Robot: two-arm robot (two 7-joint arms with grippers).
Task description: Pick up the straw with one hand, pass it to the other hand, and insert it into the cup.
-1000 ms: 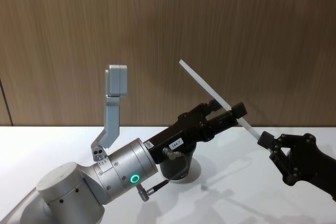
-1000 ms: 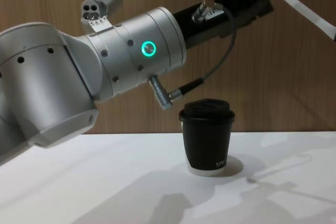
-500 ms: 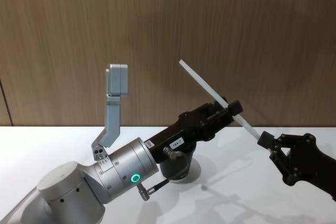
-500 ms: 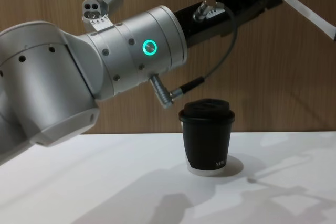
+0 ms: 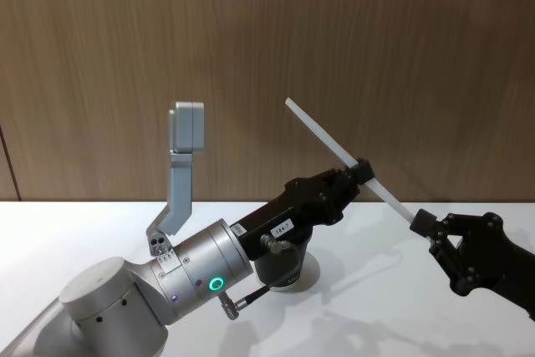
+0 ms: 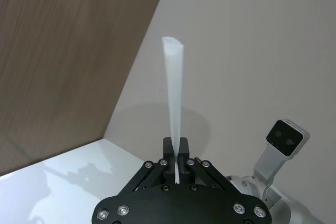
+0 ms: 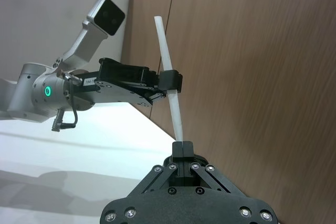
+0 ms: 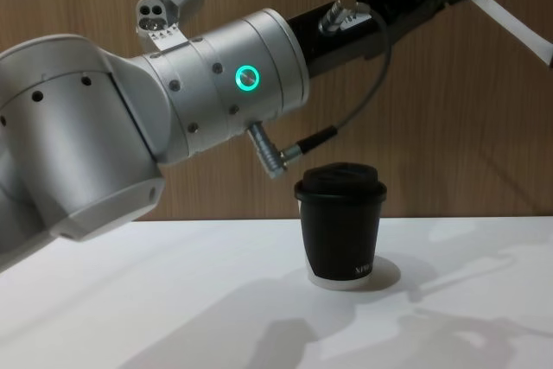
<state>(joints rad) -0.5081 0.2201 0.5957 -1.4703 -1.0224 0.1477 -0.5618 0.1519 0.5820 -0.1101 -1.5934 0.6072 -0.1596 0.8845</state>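
Observation:
The white straw slants in mid-air, its upper end toward the wood wall. My left gripper, the long black one on the silver wrist with the green ring, is shut on the straw's middle; the left wrist view shows the straw rising from between its closed fingers. At the straw's lower end my right gripper, black and angular, is shut on it too, as the right wrist view shows. The black lidded cup stands upright on the table below the left arm, partly hidden by it in the head view.
The cup stands on a white table, with a wood-panelled wall close behind it. My left arm's grey camera bracket rises above the silver wrist.
The left gripper's fingers, which stood spread around the straw, have closed on it. The straw, the right gripper and the cup have stayed in place.

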